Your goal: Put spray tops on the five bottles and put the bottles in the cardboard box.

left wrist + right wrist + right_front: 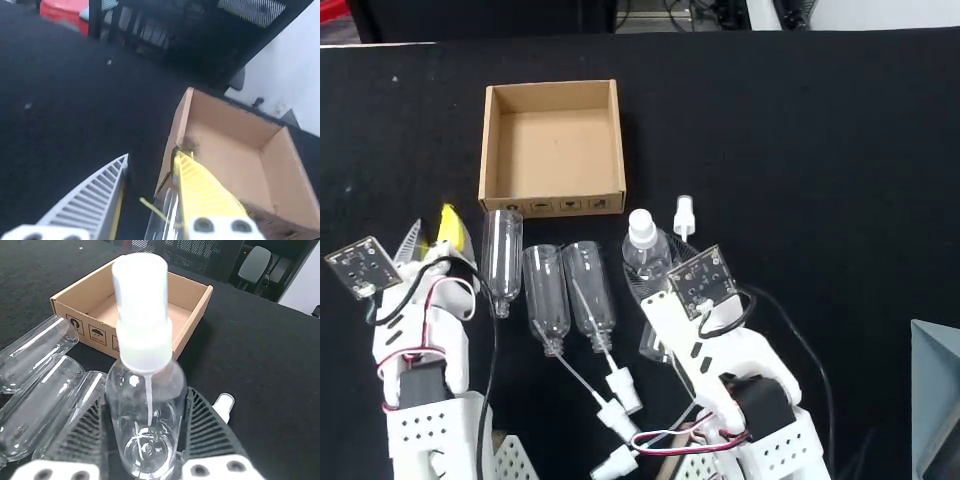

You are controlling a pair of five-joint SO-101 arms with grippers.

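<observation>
- Yellow-and-grey left gripper (435, 238), jaws apart, holds nothing. It hangs toward the table's (820, 150) near-left corner, just beside the leftmost bottle.
- Box (552, 195), nearer the far edge, is empty, so nothing is packed yet.
- Three bottles (546, 295) lie uncapped in front of it, and three tops (617, 400) lie loose by the near edge.
- Right gripper (655, 275) is clamped on a fourth bottle (145, 390) with a top on. I judge one bottle capped so far. A spare top (683, 215) lies just beside it.

Black-covered table (800, 150), grey office chair (255, 262) and white wall (295, 60) behind.
</observation>
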